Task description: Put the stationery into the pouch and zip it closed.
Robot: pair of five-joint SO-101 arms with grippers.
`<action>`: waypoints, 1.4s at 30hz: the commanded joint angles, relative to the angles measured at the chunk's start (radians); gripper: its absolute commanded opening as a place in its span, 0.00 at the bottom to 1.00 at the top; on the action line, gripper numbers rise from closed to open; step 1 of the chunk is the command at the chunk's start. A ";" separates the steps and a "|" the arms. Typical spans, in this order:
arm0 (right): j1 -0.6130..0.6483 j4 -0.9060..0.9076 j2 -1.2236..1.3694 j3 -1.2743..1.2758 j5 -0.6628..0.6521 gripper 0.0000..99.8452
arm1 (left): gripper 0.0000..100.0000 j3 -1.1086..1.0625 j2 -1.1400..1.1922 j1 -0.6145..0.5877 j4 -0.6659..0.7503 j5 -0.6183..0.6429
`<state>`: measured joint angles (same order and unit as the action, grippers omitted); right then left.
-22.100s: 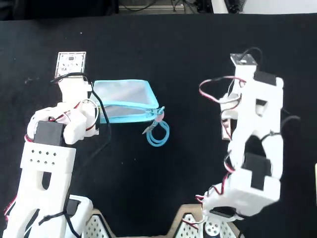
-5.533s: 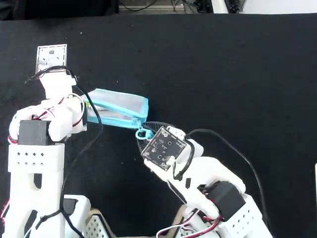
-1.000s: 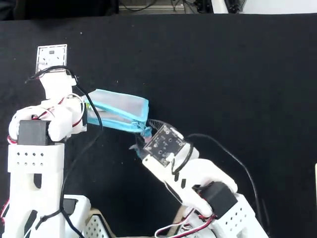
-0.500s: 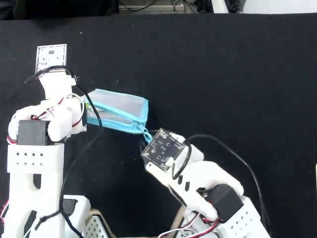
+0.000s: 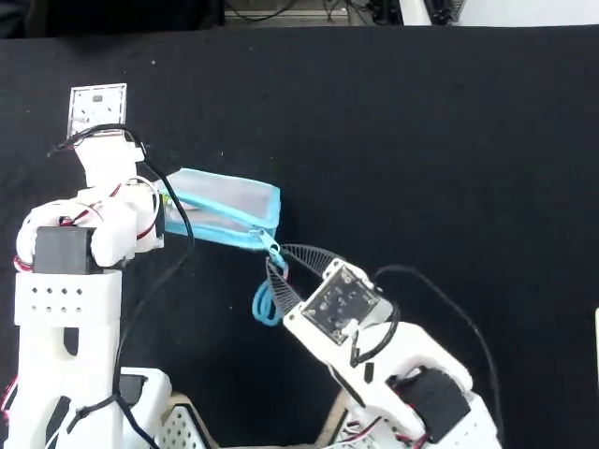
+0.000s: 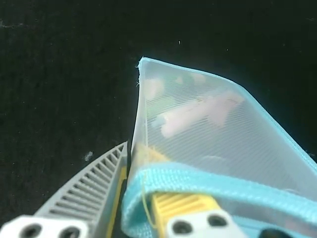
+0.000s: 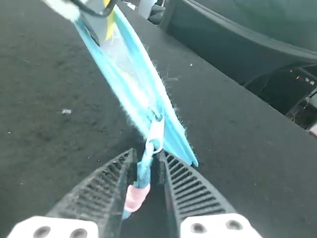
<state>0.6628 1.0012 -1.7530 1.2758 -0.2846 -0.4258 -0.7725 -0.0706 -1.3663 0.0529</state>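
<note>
At the pouch [image 5: 229, 198] corner, the right hand [image 7: 146, 157] pinches the zipper cord [image 7: 143, 171].

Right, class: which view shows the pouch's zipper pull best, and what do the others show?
The right wrist view: the zipper pull hangs close up from the pouch, its cord leading into the right gripper. The high view shows it small at the pouch's corner. The left wrist view shows the pouch's mesh.

Both arms are white plastic with black servo blocks. The left arm [image 5: 65, 313] shows a grid of small holes and red, white and black cables; the right arm [image 5: 374, 360] carries a dark square circuit board [image 5: 342, 305]. The left end effector [image 6: 131, 158] has a ribbed grey finger and a yellow one, the right end effector [image 7: 147, 158] black ones.
</note>
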 commanded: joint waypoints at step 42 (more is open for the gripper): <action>0.006 -0.101 -0.148 0.082 0.066 0.07 | 0.03 0.047 -0.005 -0.005 0.006 -0.011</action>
<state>0.6659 0.9060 -1.7990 1.4093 -0.2447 -0.4258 -0.7725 -0.0706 -1.3663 0.0483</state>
